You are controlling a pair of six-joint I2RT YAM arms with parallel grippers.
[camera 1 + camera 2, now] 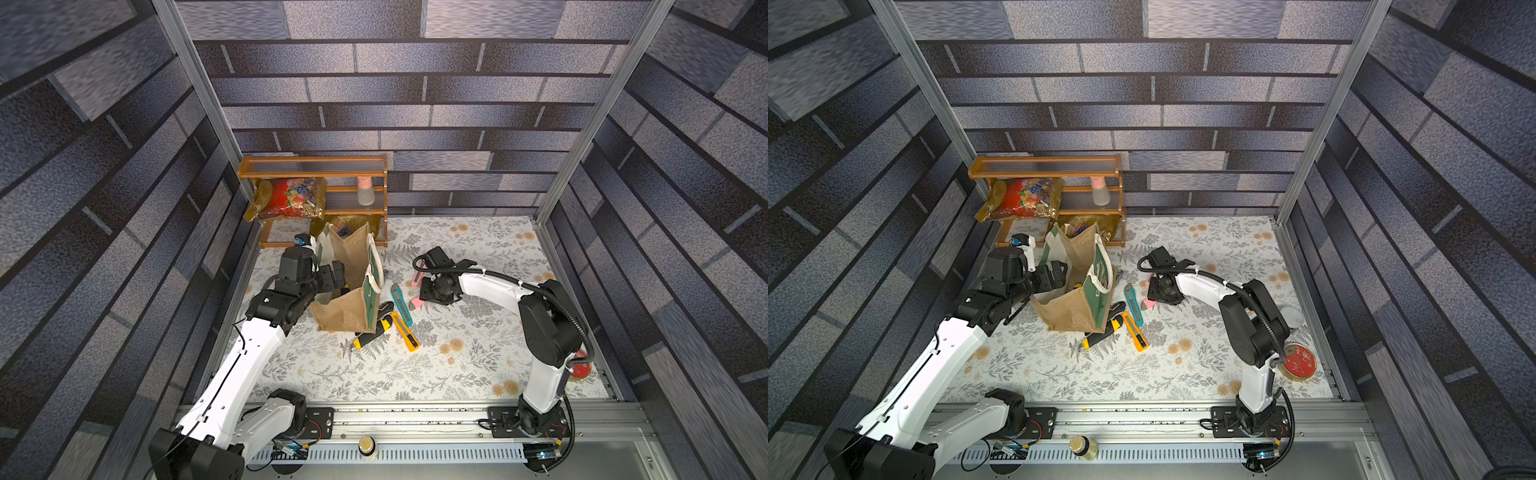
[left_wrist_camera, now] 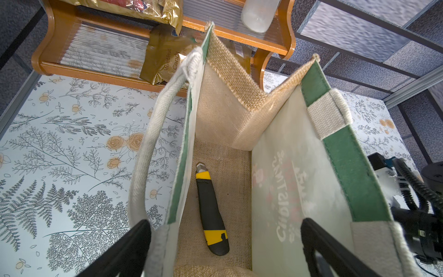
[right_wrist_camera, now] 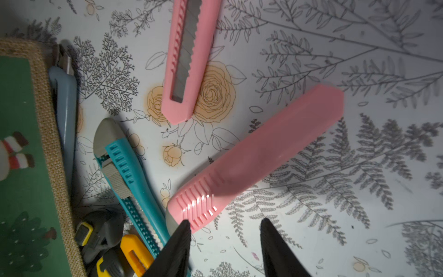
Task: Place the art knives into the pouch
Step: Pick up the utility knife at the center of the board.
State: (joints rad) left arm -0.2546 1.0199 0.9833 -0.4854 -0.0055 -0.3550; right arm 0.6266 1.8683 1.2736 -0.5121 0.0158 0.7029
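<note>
Near pink knife [image 3: 254, 156] looks light, stiff, slick: grasp mid-body. Right gripper [image 3: 224, 220] gapes empty; left gripper [image 2: 224, 221] spreads wide at pouch [image 2: 287, 144].

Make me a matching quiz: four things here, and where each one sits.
Things:
1. teal art knife
2. pink-capped bottle
3. red round tin
4. left gripper

Places:
A. on the wooden rack
B. over the pouch's open mouth
C. beside the right arm
D. on the table, next to the pouch

Pairs: 1-D, 2-A, 3-C, 4-B.
</note>
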